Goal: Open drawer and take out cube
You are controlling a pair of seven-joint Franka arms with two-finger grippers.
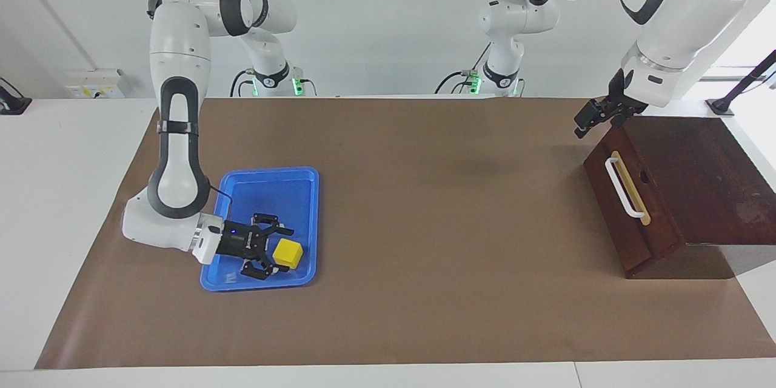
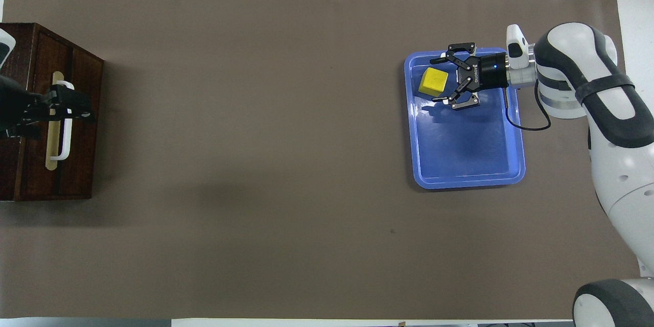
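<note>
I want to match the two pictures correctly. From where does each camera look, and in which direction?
Facing view: high across the table, looking toward the robots; both arms and bases show, the left gripper over the drawer.
Overhead view: above the middle of the table, looking almost straight down; the right gripper is open beside the cube.
Shared: blue tray, cube, drawer, both grippers.

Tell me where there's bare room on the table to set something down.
The brown mat lies bare between the blue tray and the wooden box, widest at mid-table. The tray's end nearer the robots is open too. Crowded: the tray's other end, where the right claw is spread beside the yellow cube, and the box corner under the left claw.
</note>
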